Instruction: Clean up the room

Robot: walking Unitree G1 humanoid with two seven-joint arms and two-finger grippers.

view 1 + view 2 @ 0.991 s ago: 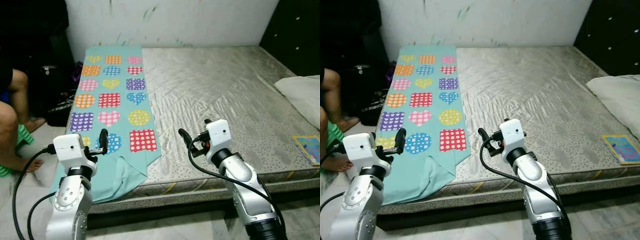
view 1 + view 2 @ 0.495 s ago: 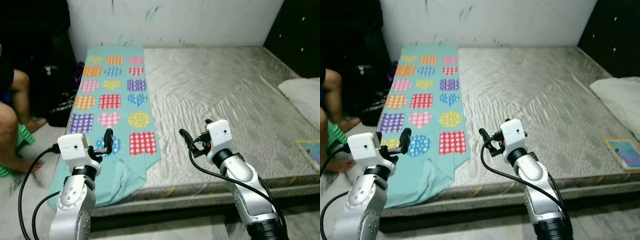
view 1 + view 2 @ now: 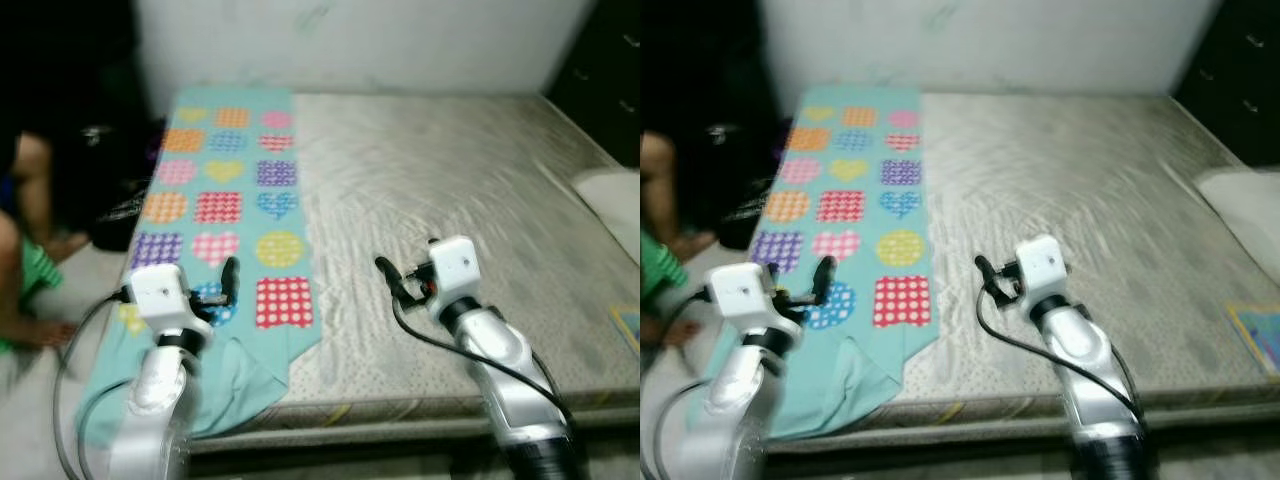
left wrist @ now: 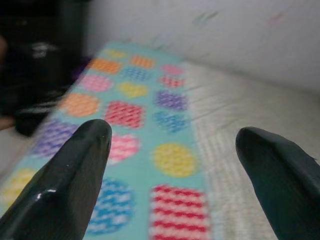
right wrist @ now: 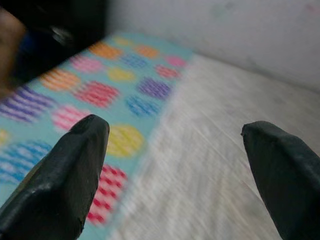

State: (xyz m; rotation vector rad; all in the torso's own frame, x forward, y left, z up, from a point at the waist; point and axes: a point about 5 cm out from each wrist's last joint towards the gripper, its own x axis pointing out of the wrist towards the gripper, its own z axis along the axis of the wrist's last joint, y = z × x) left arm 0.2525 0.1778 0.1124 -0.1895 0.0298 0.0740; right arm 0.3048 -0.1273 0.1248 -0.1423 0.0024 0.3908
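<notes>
Blurry shot: teal cotton blanket with dotted hearts and squares [image 3: 225,190] at left on the wrinkly grey mattress [image 3: 450,180], left gripper [image 4: 175,165] and right gripper [image 5: 175,165] both spread apart, empty

Pretty blurry, but the left gripper [image 4: 172,165] has its two black fingers spread wide apart above a teal blanket [image 4: 145,125] with colorful patterned hearts and circles.

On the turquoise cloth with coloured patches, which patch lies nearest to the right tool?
The red square patch with white dots, in the row closest to the bed's front edge. It lies between the left tool and the right tool; other patches are farther.
</notes>
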